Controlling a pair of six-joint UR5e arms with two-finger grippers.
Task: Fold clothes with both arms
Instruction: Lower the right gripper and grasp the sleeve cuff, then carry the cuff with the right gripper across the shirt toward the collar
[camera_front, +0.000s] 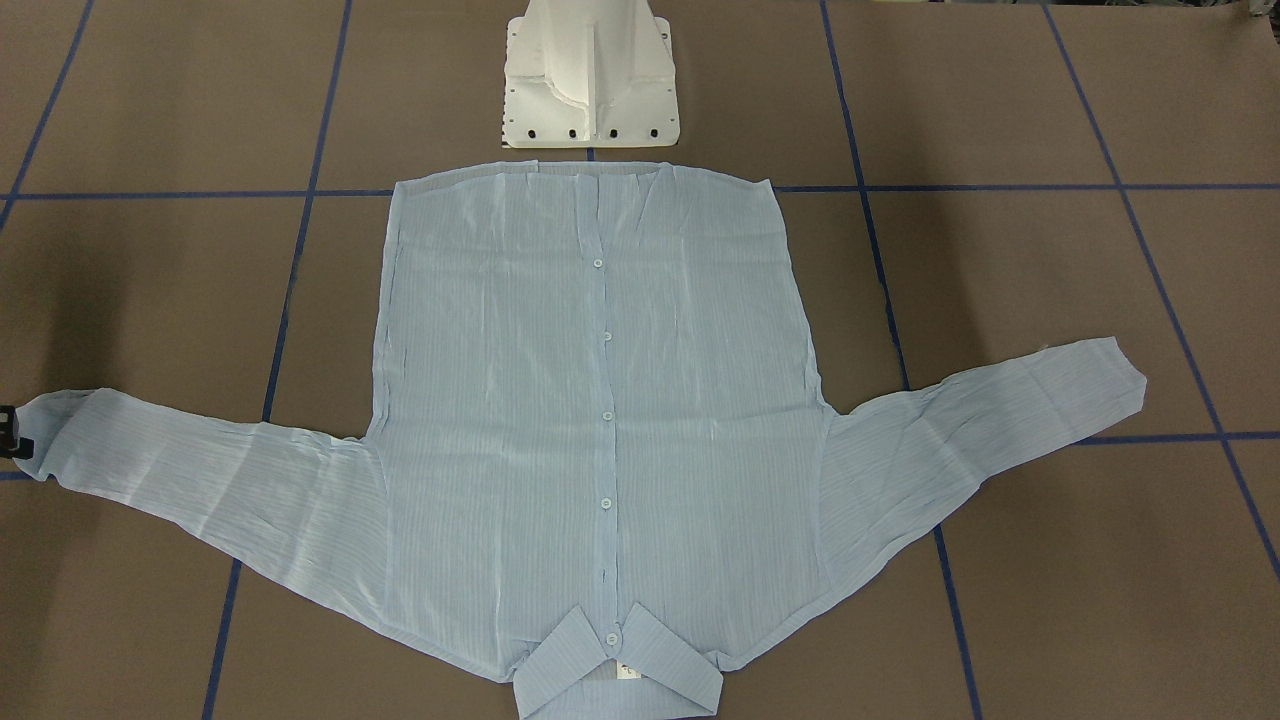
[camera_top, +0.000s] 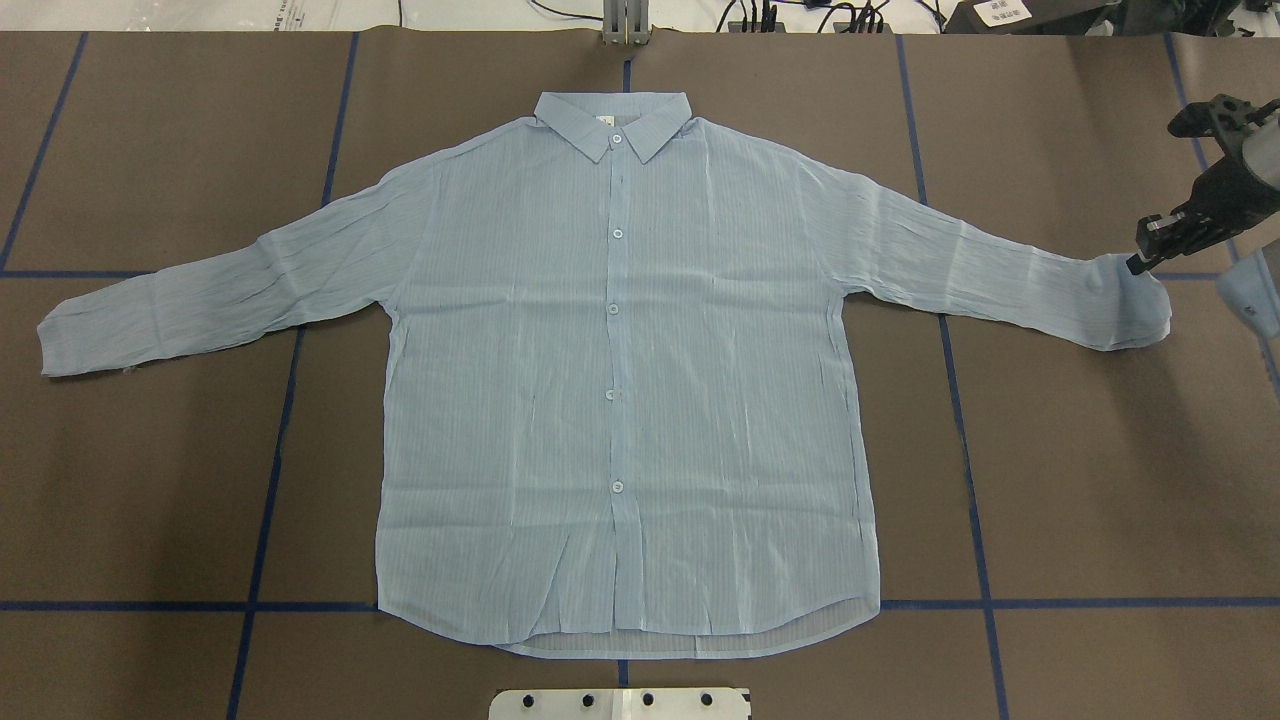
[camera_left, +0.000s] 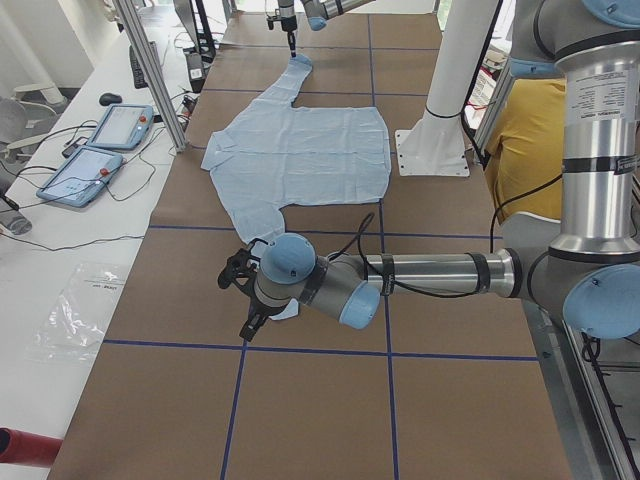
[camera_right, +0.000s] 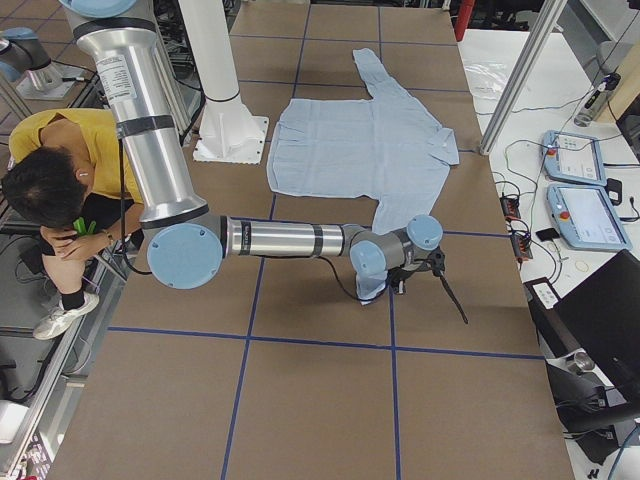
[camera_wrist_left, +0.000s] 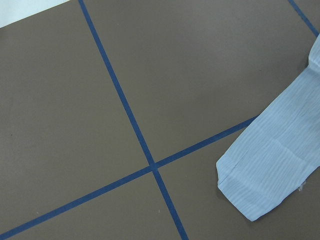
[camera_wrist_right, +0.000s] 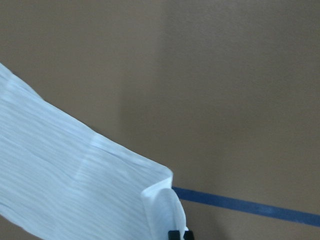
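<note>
The light-blue shirt (camera_top: 620, 380) lies flat and buttoned on the brown table, collar (camera_top: 612, 120) at the far side, both sleeves spread out. My right gripper (camera_top: 1140, 262) is at the cuff of the sleeve on the overhead view's right. In the right wrist view that cuff (camera_wrist_right: 160, 195) curls up to a black fingertip (camera_wrist_right: 178, 234), so the gripper is shut on it. My left gripper (camera_left: 243, 305) shows only in the exterior left view, close above the other cuff (camera_wrist_left: 265, 175); I cannot tell whether it is open or shut.
The white pedestal base (camera_front: 590, 80) stands just behind the shirt's hem. Blue tape lines (camera_top: 280, 420) grid the table. A person in a yellow top (camera_right: 70, 170) sits beside the robot. Teach pendants (camera_left: 100, 150) and an aluminium post (camera_right: 520, 70) stand along the far side.
</note>
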